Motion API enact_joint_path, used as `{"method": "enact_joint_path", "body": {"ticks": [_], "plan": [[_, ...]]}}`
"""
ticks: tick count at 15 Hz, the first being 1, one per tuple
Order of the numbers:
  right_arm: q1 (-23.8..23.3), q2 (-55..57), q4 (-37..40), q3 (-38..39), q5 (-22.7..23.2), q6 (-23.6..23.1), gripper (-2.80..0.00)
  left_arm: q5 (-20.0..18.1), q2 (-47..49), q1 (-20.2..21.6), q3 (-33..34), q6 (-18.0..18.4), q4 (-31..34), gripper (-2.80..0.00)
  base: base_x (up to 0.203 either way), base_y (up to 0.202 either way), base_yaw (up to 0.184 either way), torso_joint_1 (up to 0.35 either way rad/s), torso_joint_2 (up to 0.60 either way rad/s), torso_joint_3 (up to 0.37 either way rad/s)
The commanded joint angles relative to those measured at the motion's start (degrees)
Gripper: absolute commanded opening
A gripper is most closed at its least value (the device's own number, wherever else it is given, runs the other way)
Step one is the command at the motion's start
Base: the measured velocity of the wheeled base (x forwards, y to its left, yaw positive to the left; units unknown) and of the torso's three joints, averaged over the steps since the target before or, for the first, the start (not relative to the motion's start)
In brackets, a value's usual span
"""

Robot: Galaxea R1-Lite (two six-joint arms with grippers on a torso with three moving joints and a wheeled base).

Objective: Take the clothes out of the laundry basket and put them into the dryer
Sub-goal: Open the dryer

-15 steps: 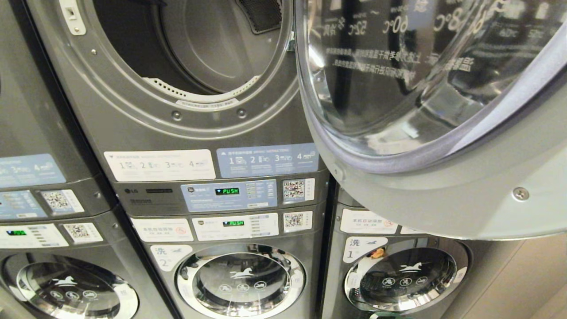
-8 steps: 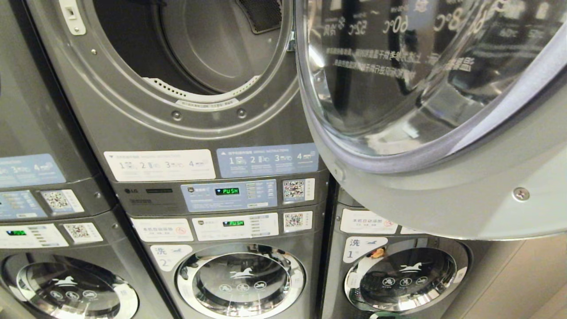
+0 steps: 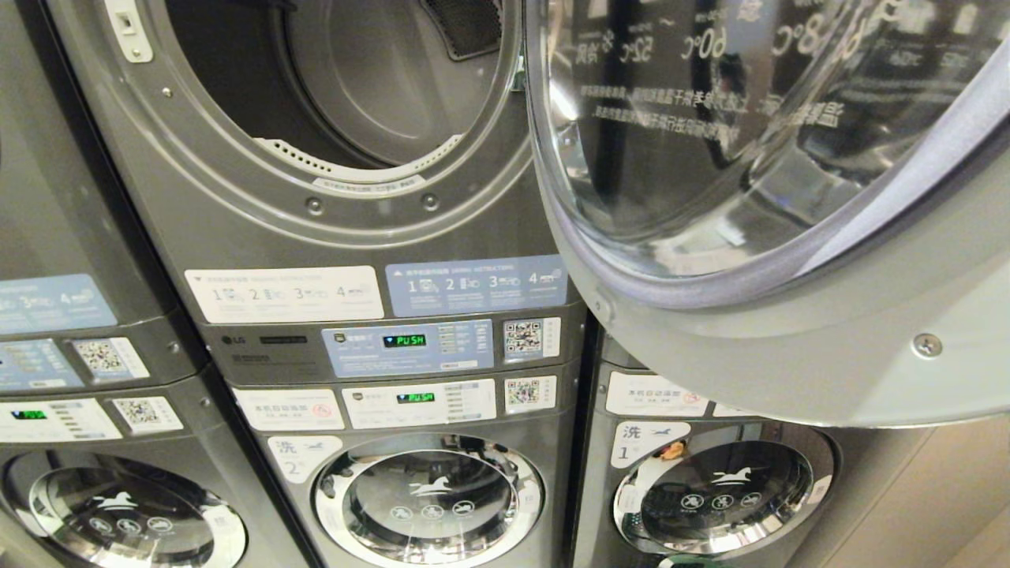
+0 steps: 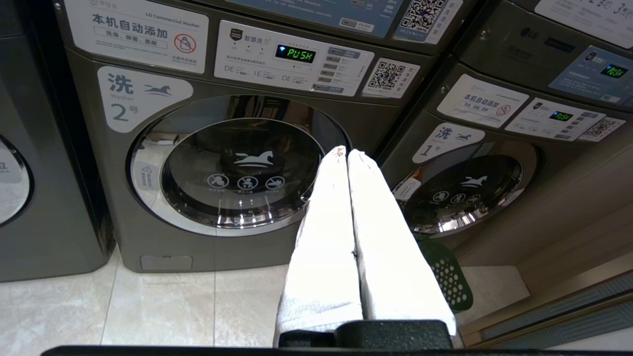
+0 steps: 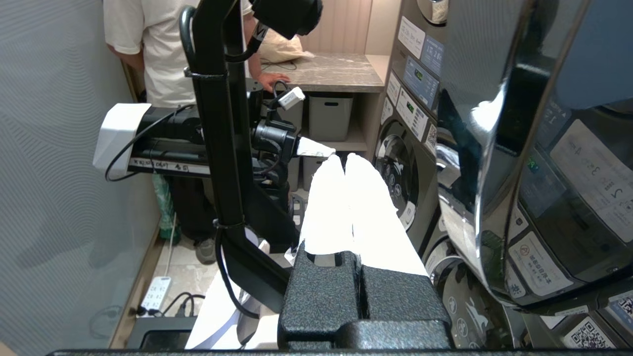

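The grey stacked machine's pale blue control panel (image 3: 408, 348), mid-frame in the head view, shows green "PUSH" beside a small "LG" badge (image 3: 229, 340). In the left wrist view, the white door label (image 4: 141, 94), upper left, reads "洗 Washer 2号"; the white sticker above it (image 4: 136, 33) reads "本机自动添加, LG Commercial Washer".

A self-service laundry is shown — grey machines are stacked in columns, a dryer (image 3: 347, 102) with its round door (image 3: 757, 158) swung open set above a washer (image 3: 430, 497). Instruction stickers (image 3: 284, 293), QR codes (image 3: 523, 338) and lit "PUSH" displays (image 3: 405, 341) are fixed to every front, and the washers are numbered on white labels (image 4: 133, 94). The floor (image 4: 163, 306) is tiled. At the side a stone counter (image 5: 331, 71) is seen with storage bins (image 5: 329, 116) beneath — a person (image 5: 158, 49) stands by it.
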Motion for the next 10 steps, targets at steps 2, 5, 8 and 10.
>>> {"method": "enact_joint_path", "body": {"ticks": [2, 5, 8, 10], "plan": [[0.25, 1.27, -0.02, -0.81, 0.25, -0.12, -2.80, -0.03, 0.13, 0.02, 0.16, -0.74, 0.05, -2.80, 0.000, 0.000, 0.000, 0.000, 0.00, 0.000], [0.21, 1.64, -0.02, -0.88, -0.13, -1.08, -2.80, 0.06, 0.04, 0.02, 0.16, -0.74, 0.05, -2.80, 0.000, 0.000, 0.000, 0.000, 0.00, 0.000], [0.16, 1.86, -0.02, -0.53, -2.46, -2.31, -2.80, -0.03, 0.04, 0.02, 0.16, -0.74, 0.05, -2.80, 0.000, 0.000, 0.000, 0.000, 0.00, 0.000], [0.16, 1.86, -0.02, -0.53, -4.18, -2.32, -2.80, -0.03, 0.04, 0.02, 0.16, -0.74, 0.05, -2.80, 0.000, 0.000, 0.000, 0.000, 0.00, 0.000]]}}
